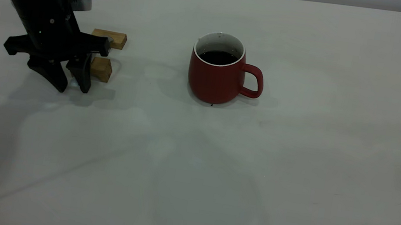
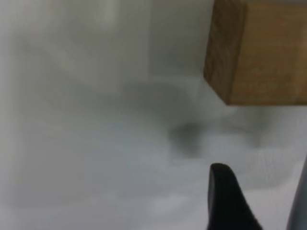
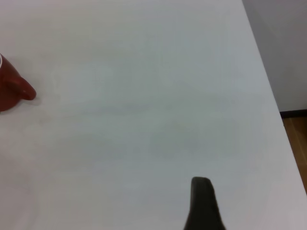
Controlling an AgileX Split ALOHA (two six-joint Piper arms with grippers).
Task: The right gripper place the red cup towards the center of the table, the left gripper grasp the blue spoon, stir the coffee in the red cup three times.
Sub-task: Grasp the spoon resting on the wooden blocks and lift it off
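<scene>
Your left gripper [image 1: 70,88] stands with its two dark fingers spread apart, tips down at the table [image 1: 215,177], the spoon's handle end between them. Just behind its fingers you have two tan wooden blocks: the nearer block [image 1: 101,68] almost touches the finger closest to the cup, and the farther block [image 1: 111,38] lies a little beyond it. The spoon shows between your fingers; the left wrist view gives only one block corner [image 2: 259,50], a single fingertip [image 2: 225,196] and a blue-grey edge at the lower right, over bare tabletop.

One red cup [image 1: 217,71] stands upright well off to the side of your gripper, past the blocks, near the middle of the table. It is rounded and dark red, with a white rim and white inside, its loop handle pointing away from your gripper. Dark coffee [image 1: 217,57] lies flat inside, below the rim.

Your right gripper is out of the exterior view; its wrist view shows one dark finger [image 3: 202,203] above bare table, with the cup's handle far beyond it, so you cannot tell how its fingers stand.
</scene>
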